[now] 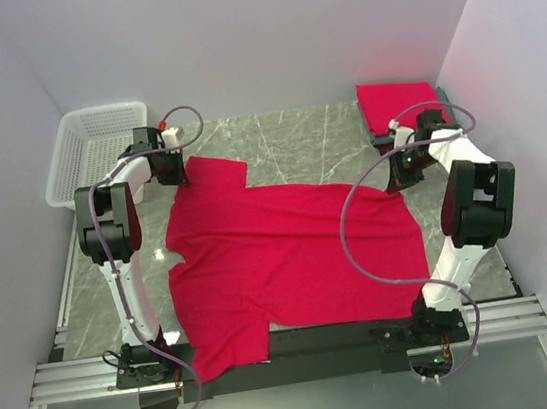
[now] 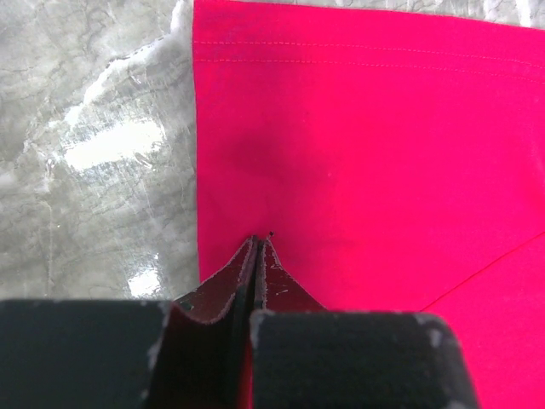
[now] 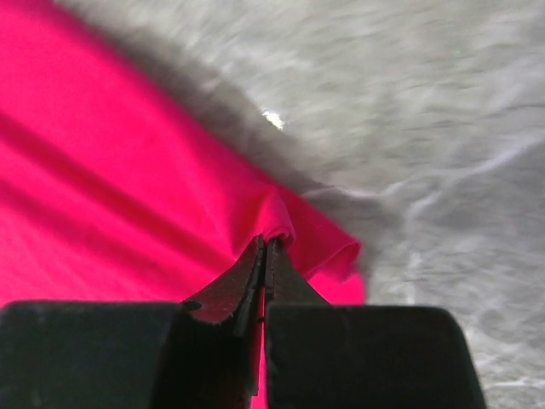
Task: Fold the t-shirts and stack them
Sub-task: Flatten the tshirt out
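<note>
A crimson t-shirt (image 1: 290, 253) lies spread flat on the marble table (image 1: 295, 139), with one sleeve pointing far left. My left gripper (image 1: 173, 172) is at that far-left sleeve. In the left wrist view it (image 2: 258, 240) is shut, with its tips on the red cloth (image 2: 366, 145) just inside the cloth's edge and red showing between the fingers. My right gripper (image 1: 396, 180) is at the shirt's far-right corner. In the right wrist view it (image 3: 266, 243) is shut on a small raised fold of the cloth (image 3: 102, 187). A folded red t-shirt (image 1: 396, 103) lies at the back right.
A white lattice basket (image 1: 95, 147) stands at the back left corner, close to my left arm. White walls enclose the table on three sides. The near sleeve of the shirt hangs over the dark front rail (image 1: 322, 341) between the arm bases.
</note>
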### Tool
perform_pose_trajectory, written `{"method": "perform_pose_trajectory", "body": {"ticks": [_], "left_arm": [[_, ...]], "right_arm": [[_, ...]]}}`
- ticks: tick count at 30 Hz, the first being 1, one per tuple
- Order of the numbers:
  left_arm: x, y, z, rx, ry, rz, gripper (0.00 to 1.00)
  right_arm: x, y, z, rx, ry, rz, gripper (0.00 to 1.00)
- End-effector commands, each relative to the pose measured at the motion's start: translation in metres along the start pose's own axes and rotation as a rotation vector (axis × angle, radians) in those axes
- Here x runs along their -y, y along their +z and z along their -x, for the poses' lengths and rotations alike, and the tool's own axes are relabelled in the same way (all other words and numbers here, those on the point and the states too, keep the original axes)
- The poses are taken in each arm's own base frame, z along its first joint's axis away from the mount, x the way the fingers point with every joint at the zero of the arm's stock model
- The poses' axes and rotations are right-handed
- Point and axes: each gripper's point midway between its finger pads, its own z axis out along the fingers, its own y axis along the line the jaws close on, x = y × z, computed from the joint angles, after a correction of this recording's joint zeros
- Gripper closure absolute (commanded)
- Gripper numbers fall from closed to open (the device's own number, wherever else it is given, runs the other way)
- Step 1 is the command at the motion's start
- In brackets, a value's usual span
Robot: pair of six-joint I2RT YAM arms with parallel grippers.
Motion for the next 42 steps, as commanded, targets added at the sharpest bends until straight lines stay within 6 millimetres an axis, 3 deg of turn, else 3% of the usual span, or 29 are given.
{"method": "perform_pose_trajectory", "body": {"ticks": [1,4,6,10,13,16,20,21,23,24,27,29,31,34,39,42], "left_arm": [[-0.017,0.004,-0.045,-0.136,-0.021,0.062,0.95],[-0.018,0.005,-0.046,-0.140,-0.020,0.064,0.94],[-0.018,0.005,-0.048,-0.145,-0.020,0.062,0.94],[-0.018,0.005,-0.050,-0.149,-0.017,0.067,0.94],[-0.019,0.004,-0.050,-0.150,-0.017,0.070,0.94],[-0.019,0.005,-0.051,-0.157,-0.019,0.068,0.94],[-0.019,0.008,-0.050,-0.158,-0.026,0.065,0.93],[-0.019,0.008,-0.048,-0.156,-0.027,0.062,0.93],[-0.019,0.009,-0.049,-0.160,-0.032,0.058,0.93],[-0.018,0.009,-0.048,-0.160,-0.032,0.058,0.93],[-0.019,0.009,-0.048,-0.163,-0.033,0.057,0.93],[-0.019,0.008,-0.048,-0.163,-0.029,0.059,0.92],[-0.018,0.008,-0.048,-0.161,-0.026,0.060,0.92],[-0.018,0.008,-0.047,-0.158,-0.028,0.055,0.92],[-0.018,0.012,-0.048,-0.159,-0.037,0.050,0.92],[-0.018,0.013,-0.049,-0.162,-0.038,0.049,0.92]], "right_arm": [[-0.021,0.004,-0.014,-0.019,-0.164,0.036,1.00],[-0.038,0.007,-0.032,-0.051,-0.254,0.045,1.00],[-0.054,0.000,-0.037,-0.031,-0.333,0.057,1.00],[-0.078,-0.012,-0.067,-0.026,-0.448,0.072,0.98],[-0.091,-0.026,-0.089,-0.037,-0.553,0.086,0.83],[-0.089,-0.032,-0.099,-0.065,-0.593,0.077,0.71],[-0.081,-0.042,-0.081,-0.026,-0.514,0.088,0.64],[-0.080,-0.047,-0.067,-0.002,-0.493,0.083,0.64],[-0.076,-0.036,-0.058,-0.033,-0.387,0.086,0.64],[-0.074,-0.035,-0.041,-0.006,-0.361,0.068,0.64],[-0.069,-0.019,-0.018,-0.016,-0.214,0.056,0.61],[-0.067,-0.002,-0.019,-0.083,-0.129,0.082,0.56],[-0.075,0.001,-0.019,-0.134,-0.088,0.141,0.49],[-0.079,0.011,-0.028,-0.200,-0.053,0.186,0.46],[-0.077,0.018,-0.031,-0.223,-0.063,0.164,0.47],[-0.078,0.022,-0.033,-0.234,-0.086,0.155,0.59]]}}
